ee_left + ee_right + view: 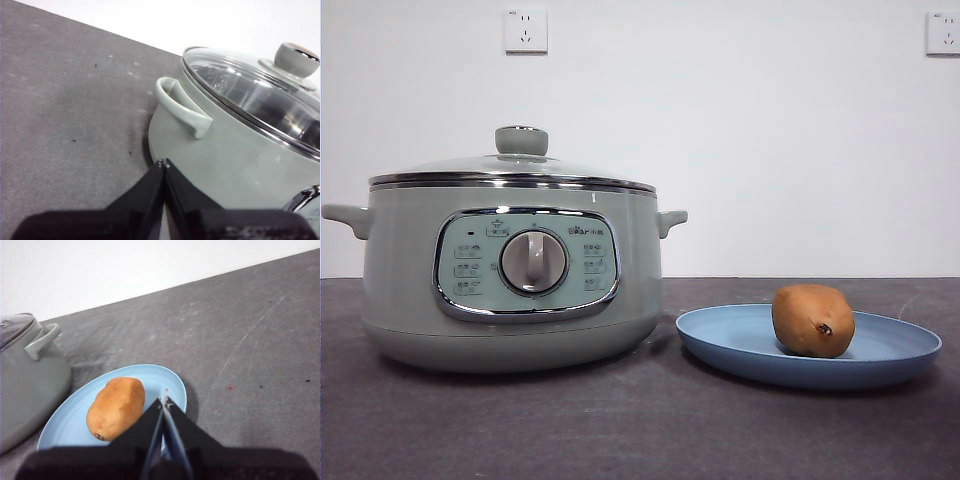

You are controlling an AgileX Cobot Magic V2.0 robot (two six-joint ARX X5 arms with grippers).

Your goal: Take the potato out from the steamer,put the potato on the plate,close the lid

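Potato (813, 320) lies on the plate (740, 340); lid (520, 160) sits on the steamer (410, 270) | left gripper (163, 163) pinched together, empty, beside steamer | right gripper (164, 401) pinched together, empty, above plate

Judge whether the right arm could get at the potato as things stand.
Probably yes: the potato lies uncovered on the plate, just beyond the right gripper, whose jaws are shut and would need opening.

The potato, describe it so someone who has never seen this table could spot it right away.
Start at the large pale sage-green steamer with its glass lid on. Beside it on the dark table lies a wide shallow light-blue plate. The oval tan-brown potato rests on that plate, the only thing on it, with a small dark spot at one end.
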